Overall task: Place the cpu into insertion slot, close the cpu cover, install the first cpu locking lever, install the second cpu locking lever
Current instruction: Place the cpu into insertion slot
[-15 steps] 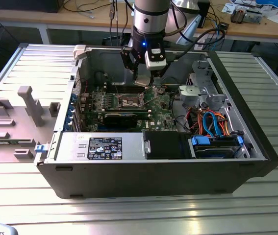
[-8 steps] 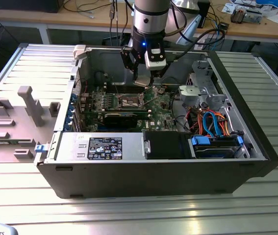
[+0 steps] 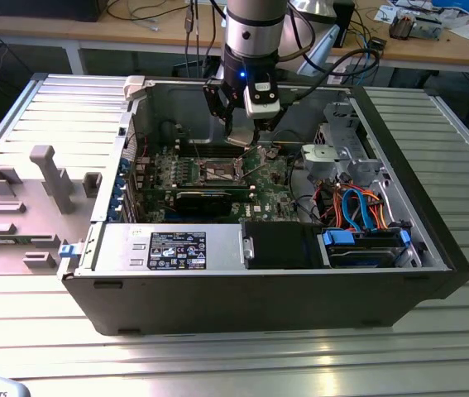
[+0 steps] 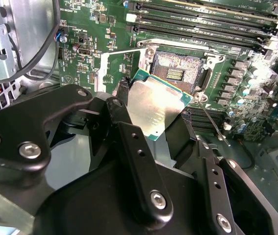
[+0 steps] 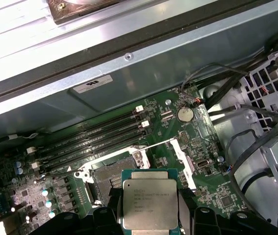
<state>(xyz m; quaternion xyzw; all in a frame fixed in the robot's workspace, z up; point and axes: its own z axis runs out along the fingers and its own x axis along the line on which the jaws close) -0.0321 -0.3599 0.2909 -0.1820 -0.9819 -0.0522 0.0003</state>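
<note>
Silvery-tan metal tops the cpu (image 4: 154,105), a small thin square plate with a green rim along its edges, faint print showing on its face in the first wrist view. It sits between the black fingers (image 5: 113,210) of the hand (image 4: 156,111), which pinches it by two opposite edges. The plate hangs tilted just short of the insertion slot (image 4: 178,73), a square socket with a dark middle and silvery rim that lies uncovered on the green circuit board (image 4: 112,29). In the exterior view the hand (image 3: 242,131) hovers inside the open grey computer case (image 3: 259,298), which lies on the ridged metal worktop (image 3: 217,364).
</note>
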